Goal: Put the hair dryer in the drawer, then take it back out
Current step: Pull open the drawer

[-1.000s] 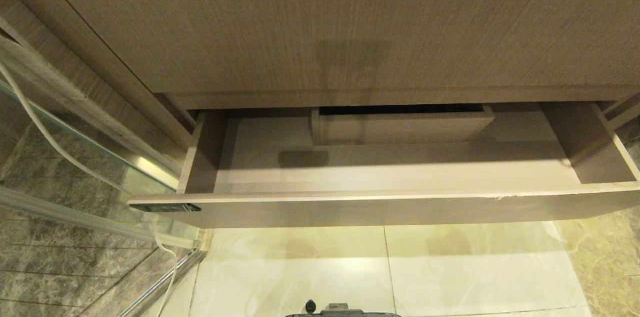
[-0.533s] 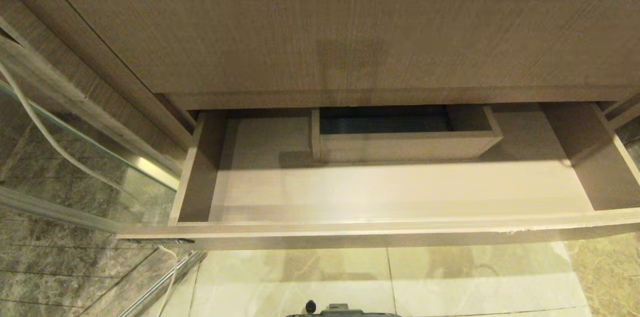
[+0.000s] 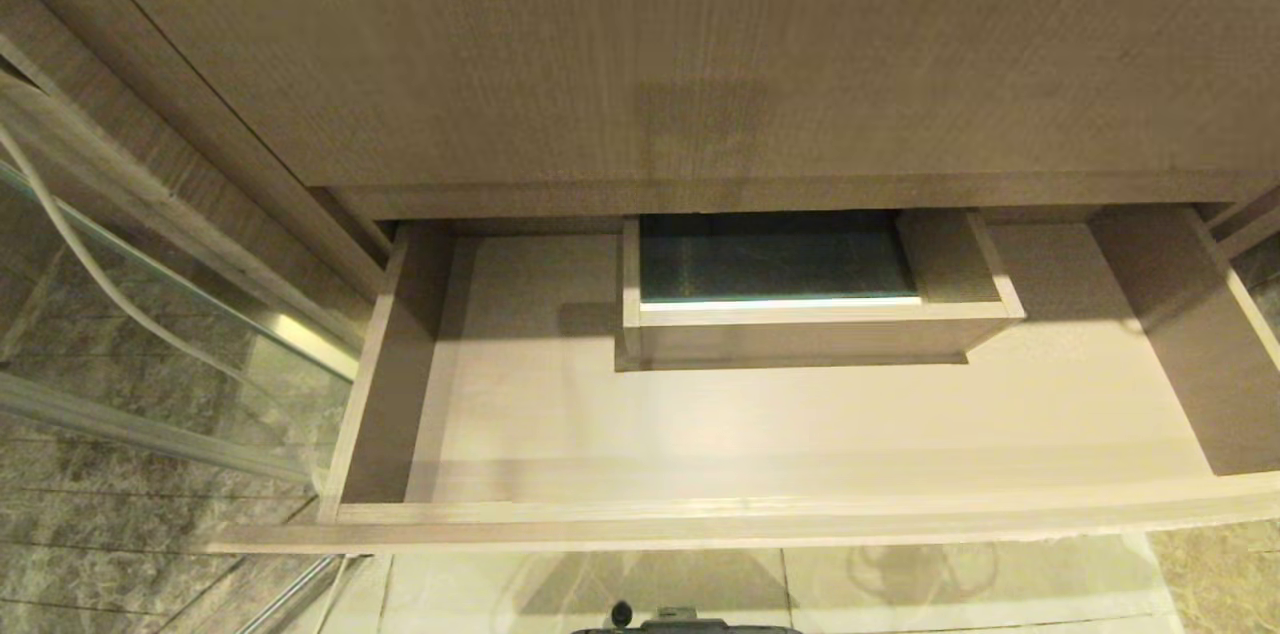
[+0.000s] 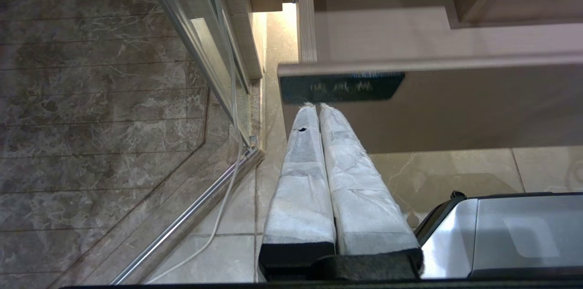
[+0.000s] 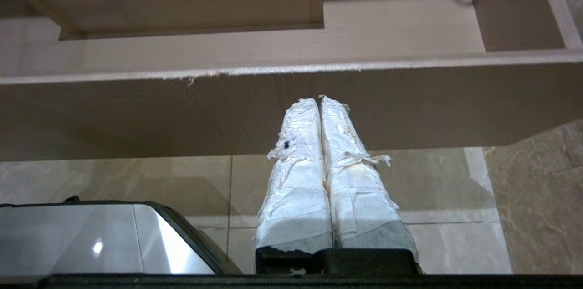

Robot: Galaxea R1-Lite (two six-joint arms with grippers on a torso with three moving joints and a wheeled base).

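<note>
A: Any writing?
B: 1 dark label (image 4: 341, 87) at the near left corner of the drawer (image 3: 760, 524); its text is too blurred to read.
A: Grippers?
B: Left gripper (image 4: 318, 105) and right gripper (image 5: 319, 99) both pressed together, holding nothing, before the drawer front. Hair dryer unseen.

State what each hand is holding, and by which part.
Nothing is held. The left hand and the right hand are both shut on nothing, each in front of the open drawer. No hair dryer is in view.
</note>
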